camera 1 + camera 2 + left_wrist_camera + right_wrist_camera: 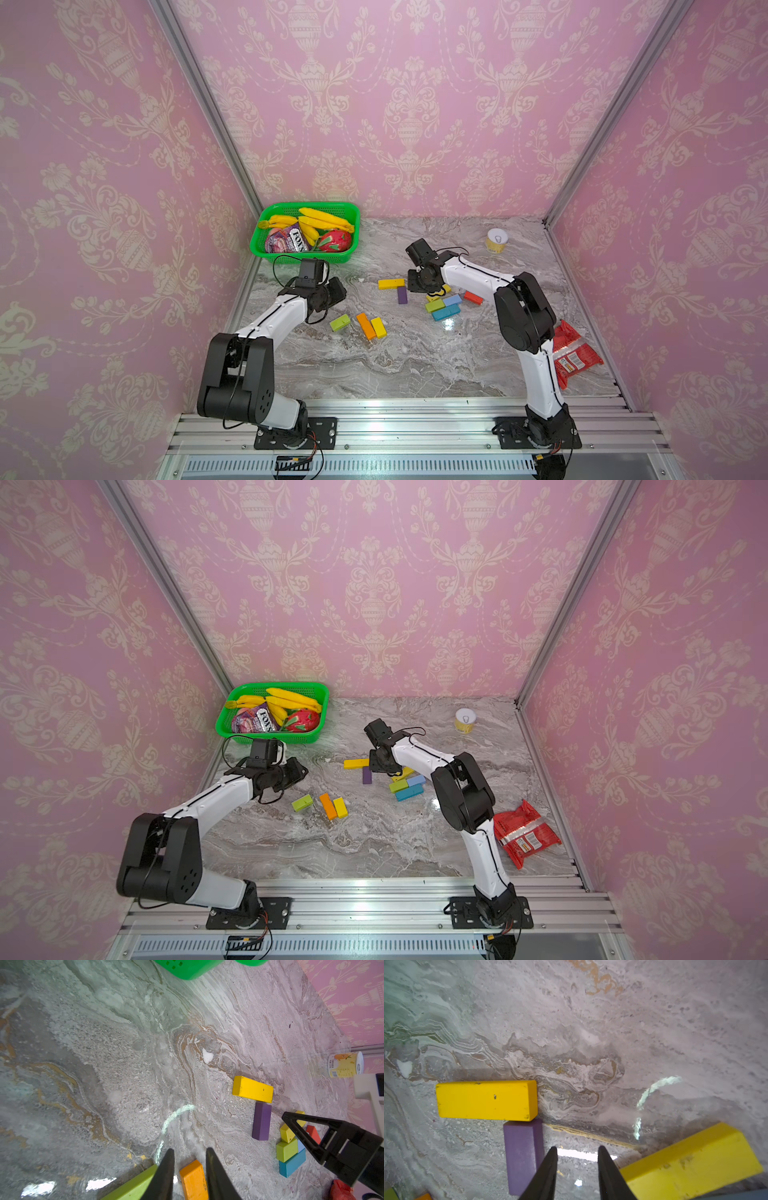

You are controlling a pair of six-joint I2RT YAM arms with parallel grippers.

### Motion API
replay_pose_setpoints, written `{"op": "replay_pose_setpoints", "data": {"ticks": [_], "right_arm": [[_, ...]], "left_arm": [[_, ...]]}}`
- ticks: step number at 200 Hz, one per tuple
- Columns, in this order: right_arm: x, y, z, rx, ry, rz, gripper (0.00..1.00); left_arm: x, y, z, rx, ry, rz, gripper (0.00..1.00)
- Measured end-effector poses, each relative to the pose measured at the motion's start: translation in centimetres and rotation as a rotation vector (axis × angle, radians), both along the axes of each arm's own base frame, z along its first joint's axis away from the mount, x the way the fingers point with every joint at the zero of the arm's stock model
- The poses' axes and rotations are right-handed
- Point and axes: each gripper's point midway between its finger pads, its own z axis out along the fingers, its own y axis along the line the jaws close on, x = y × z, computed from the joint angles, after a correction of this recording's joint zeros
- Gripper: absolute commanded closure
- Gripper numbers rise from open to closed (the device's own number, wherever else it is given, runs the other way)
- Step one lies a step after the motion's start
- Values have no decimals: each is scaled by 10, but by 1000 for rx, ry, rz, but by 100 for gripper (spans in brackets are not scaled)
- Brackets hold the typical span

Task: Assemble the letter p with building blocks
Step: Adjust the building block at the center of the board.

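Observation:
A long yellow block [391,284] lies flat with a purple block [402,294] butted against its underside [523,1155]. My right gripper [577,1148] hangs open just right of the purple block, over bare table. Another yellow block [691,1163] lies beside it. Lime green [434,306], light blue [452,300], teal [446,312] and red [473,297] blocks cluster there. My left gripper [189,1150] is open above the table. Ahead of it lie an orange block [194,1180], a lime green block [340,322] and a yellow block [378,326].
A green basket [307,204] with bananas, a packet and a red fruit stands at the back left. A yellow can [496,240] stands at the back right. A red snack packet [575,359] lies by the right wall. Pink walls close three sides.

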Motion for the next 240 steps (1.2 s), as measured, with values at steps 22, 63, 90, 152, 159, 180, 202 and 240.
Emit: {"op": "replay_pose_setpoints", "data": {"ticks": [22, 63, 90, 152, 159, 180, 202, 240], "right_arm": [[-1, 1, -8, -9, 14, 11, 64], [-1, 3, -14, -4, 26, 17, 65], [0, 5, -14, -1, 25, 18, 65], [6, 13, -13, 19, 23, 24, 65], [7, 13, -13, 20, 22, 25, 64], [7, 14, -13, 23, 23, 26, 64], [6, 14, -13, 26, 25, 27, 64], [6, 15, -13, 27, 26, 28, 64]], "left_arm": [[0, 0, -2, 1, 6, 1, 71], [-1, 0, -4, 2, 13, 1, 71], [-1, 1, -4, 2, 13, 1, 71], [-1, 1, -4, 4, 13, 1, 71], [-1, 2, -4, 5, 13, 3, 71], [0, 3, -4, 5, 12, 5, 71], [0, 3, -4, 6, 12, 3, 71], [0, 3, -4, 6, 12, 3, 72]]}}
